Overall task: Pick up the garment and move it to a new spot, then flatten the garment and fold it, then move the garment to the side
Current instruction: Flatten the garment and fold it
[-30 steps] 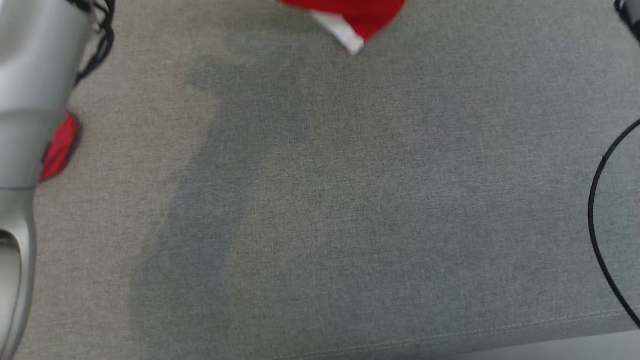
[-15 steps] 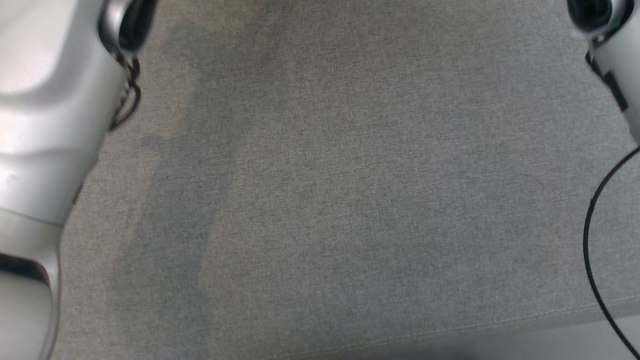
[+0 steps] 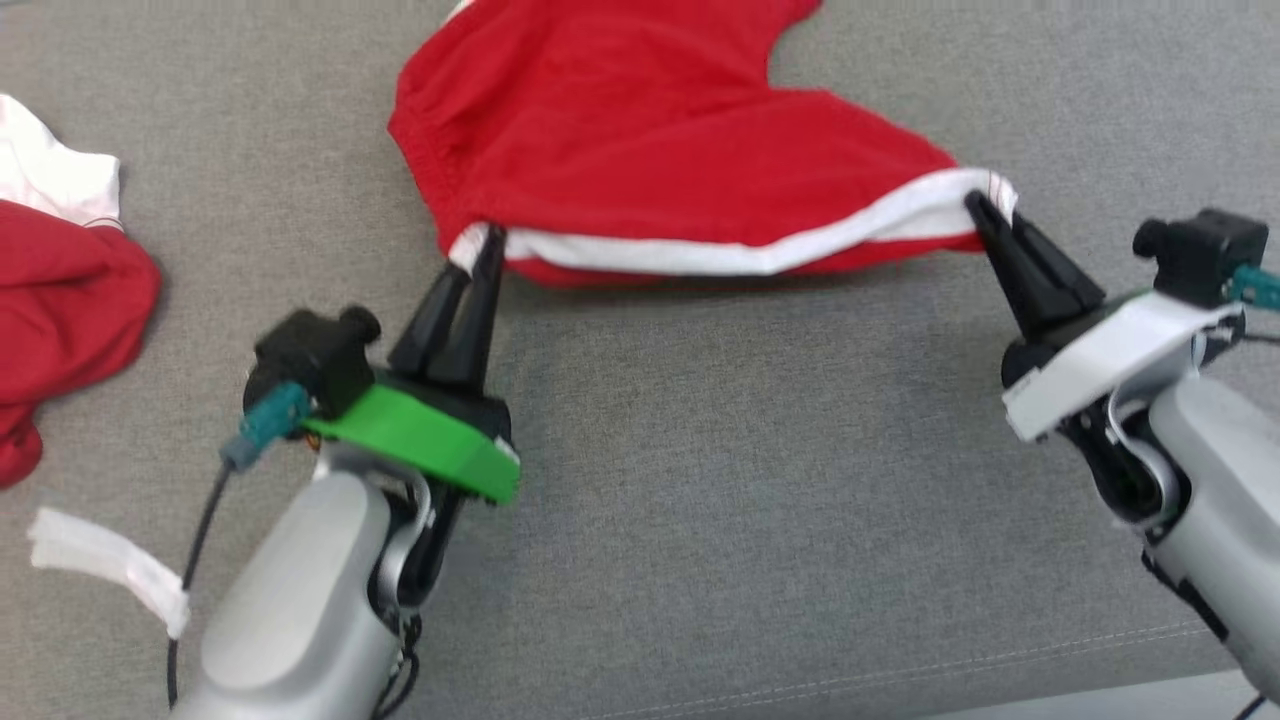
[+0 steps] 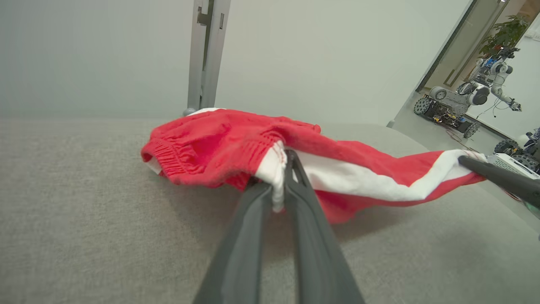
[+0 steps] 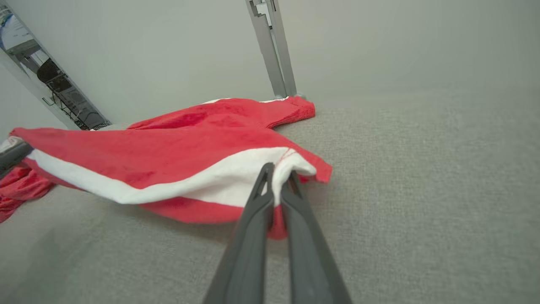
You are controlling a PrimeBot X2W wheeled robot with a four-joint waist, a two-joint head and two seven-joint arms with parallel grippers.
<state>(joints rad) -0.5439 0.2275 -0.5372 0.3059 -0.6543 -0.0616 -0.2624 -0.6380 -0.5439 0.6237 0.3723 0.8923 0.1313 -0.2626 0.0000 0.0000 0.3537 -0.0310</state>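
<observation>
**Q:** Now, what do the end effectors grasp?

**A:** Left gripper (image 3: 482, 245): long dark fingers pinched together on the white-banded hem of the red garment (image 3: 650, 150), at one corner. Right gripper (image 3: 985, 210): likewise clamped on the same white band, at the opposite corner. The hem hangs stretched between the two, sagging slightly in the middle and lifted clear of the grey fabric surface (image 3: 750, 480).

**Q:** And where does the garment lie?

**A:** From the centre of the head view, toward twelve o'clock. Its far part, a leg, rests on the surface near a metal post (image 4: 206, 55) that shows in the wrist views. A second red-and-white cloth (image 3: 60, 290) lies at nine o'clock, well apart, and a white strip (image 3: 100, 570) lies at eight o'clock.

**Q:** Which step is this?

**A:** Judged from the spread grip, the flattening. The garment is held out by two corners and is not yet laid flat or folded.

**Q:** What does the next move call for?

**A:** Probably lowering both grippers together with the band taut, so the cloth settles without wrinkles. An uneven pull would likely skew the hem.
</observation>
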